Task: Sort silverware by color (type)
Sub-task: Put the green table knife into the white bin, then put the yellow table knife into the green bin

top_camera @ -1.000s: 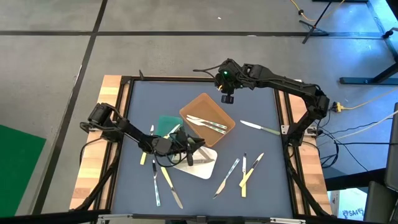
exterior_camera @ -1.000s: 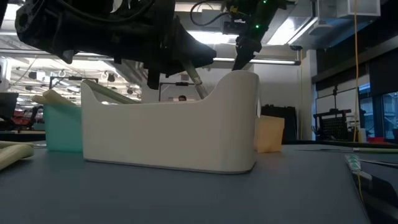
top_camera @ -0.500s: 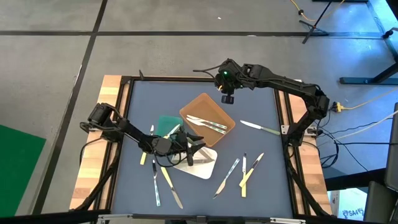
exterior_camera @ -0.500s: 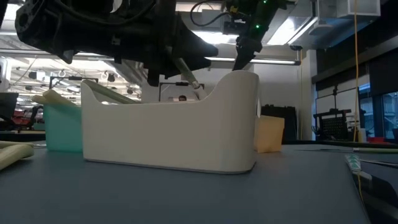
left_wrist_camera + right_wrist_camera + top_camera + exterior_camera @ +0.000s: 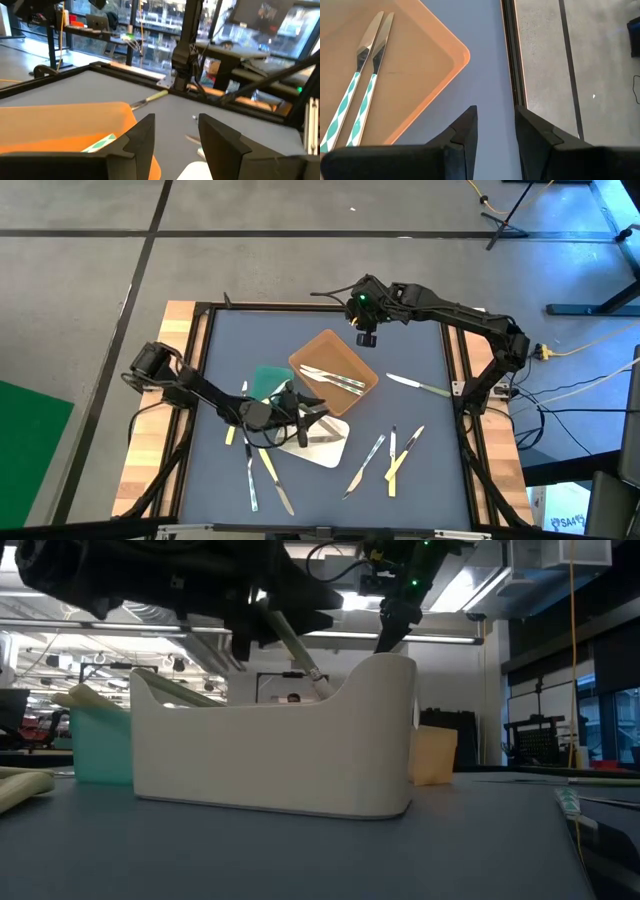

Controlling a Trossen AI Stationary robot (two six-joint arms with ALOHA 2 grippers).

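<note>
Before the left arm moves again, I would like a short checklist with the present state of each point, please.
1. Left gripper fingers open, nothing between them in the left wrist view: ok.
2. Piece in the white tray: the low view shows a pale-handled utensil leaning up over the tray wall and reaching the dark gripper; whether it is fully free: cannot tell.
3. Left gripper clear of the tray wall in the low view: ok.
4. Right gripper waiting beyond the brown tray, apart from the left arm: ok.
5. Brown tray holds two knives with matching green-white handles: ok.
6. Silverware on the mat all sorted: not ok.
</note>
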